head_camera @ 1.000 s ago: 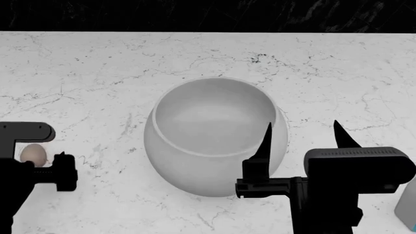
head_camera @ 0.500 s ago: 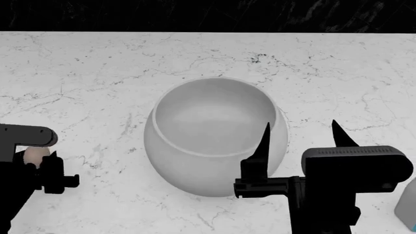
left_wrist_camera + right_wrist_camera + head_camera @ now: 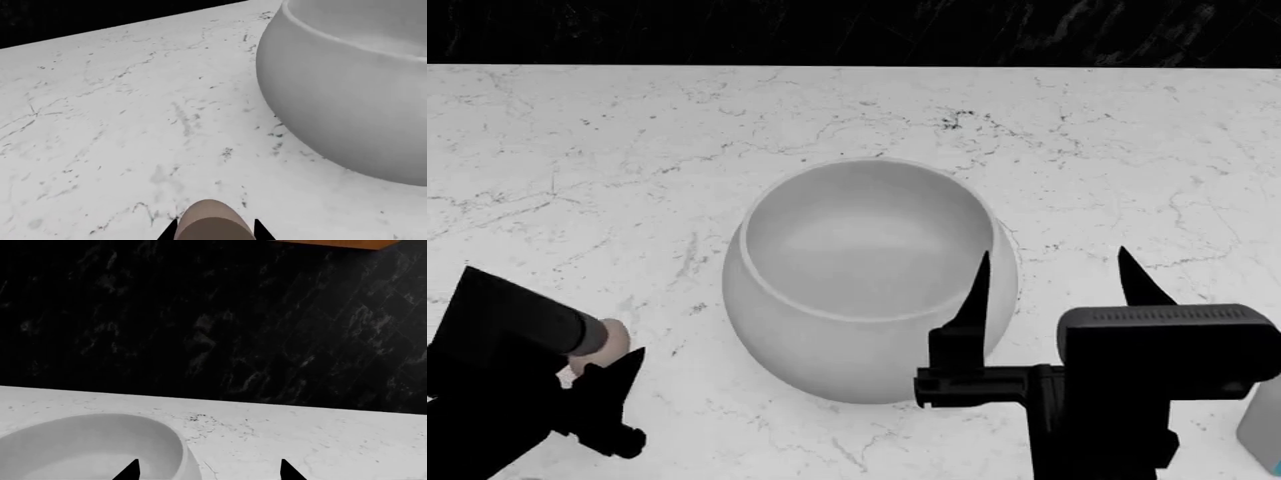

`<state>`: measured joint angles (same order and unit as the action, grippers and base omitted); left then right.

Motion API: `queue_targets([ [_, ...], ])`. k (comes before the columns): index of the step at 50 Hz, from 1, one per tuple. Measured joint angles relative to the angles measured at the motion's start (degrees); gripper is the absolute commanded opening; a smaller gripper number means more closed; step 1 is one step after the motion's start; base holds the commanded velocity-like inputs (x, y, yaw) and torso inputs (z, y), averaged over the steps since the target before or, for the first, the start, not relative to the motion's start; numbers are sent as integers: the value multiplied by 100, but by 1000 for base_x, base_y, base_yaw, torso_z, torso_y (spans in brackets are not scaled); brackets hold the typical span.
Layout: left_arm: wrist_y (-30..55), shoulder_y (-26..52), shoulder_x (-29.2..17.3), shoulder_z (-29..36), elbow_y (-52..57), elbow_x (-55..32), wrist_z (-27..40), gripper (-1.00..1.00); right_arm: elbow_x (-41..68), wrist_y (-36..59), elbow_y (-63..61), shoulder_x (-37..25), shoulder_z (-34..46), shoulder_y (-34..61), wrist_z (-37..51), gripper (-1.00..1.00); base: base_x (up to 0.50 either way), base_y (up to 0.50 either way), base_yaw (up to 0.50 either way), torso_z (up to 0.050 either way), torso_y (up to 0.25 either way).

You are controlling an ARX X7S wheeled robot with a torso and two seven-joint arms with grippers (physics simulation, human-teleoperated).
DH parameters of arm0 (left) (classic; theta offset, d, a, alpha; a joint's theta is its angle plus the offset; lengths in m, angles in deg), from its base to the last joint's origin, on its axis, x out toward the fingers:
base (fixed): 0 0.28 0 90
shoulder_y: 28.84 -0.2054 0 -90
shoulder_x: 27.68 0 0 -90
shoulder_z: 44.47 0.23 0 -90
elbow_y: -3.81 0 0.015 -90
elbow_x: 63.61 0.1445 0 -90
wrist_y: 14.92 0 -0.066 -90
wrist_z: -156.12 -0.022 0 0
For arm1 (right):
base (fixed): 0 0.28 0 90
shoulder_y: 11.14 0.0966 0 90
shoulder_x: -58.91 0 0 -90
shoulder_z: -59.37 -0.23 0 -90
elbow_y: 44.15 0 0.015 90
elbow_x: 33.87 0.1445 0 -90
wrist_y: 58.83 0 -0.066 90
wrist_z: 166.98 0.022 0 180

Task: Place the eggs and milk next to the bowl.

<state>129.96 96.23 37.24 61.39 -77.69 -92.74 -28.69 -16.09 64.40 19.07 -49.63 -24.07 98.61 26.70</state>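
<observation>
The large grey-white bowl (image 3: pixel 868 285) stands mid-counter; it also shows in the left wrist view (image 3: pixel 347 85) and the right wrist view (image 3: pixel 87 445). My left gripper (image 3: pixel 609 354) is at the bowl's left, shut on a beige-brown egg (image 3: pixel 611 340). In the left wrist view the egg (image 3: pixel 210 220) sits tight between the two black jaws of the gripper (image 3: pixel 212 232), a short way from the bowl's wall. My right gripper (image 3: pixel 1054 275) is open and empty, raised at the bowl's right rim (image 3: pixel 208 471). The milk bottle (image 3: pixel 1265 430) shows only as a pale sliver at the right edge. The second egg is out of view.
The white marble counter (image 3: pixel 627 150) runs back to a black marble wall (image 3: pixel 213 315). My right arm's dark body (image 3: pixel 1161 400) covers the counter in front of the bowl's right side.
My left gripper has swung right toward the bowl, carrying the egg with it, and its arm now lies at a slant. The right gripper has barely moved.
</observation>
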Motion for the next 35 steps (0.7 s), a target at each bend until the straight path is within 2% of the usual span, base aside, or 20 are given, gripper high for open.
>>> queue_targets([
  [18, 456, 33, 80, 489, 703, -351, -267, -100, 34, 59, -98, -38, 7, -31, 66, 100, 0, 0, 0, 0, 0],
  [35, 369, 79, 244, 954, 668, -331, -469, -100, 59, 100, -114, -59, 46, 5, 102, 100, 0, 0, 0, 0, 0],
])
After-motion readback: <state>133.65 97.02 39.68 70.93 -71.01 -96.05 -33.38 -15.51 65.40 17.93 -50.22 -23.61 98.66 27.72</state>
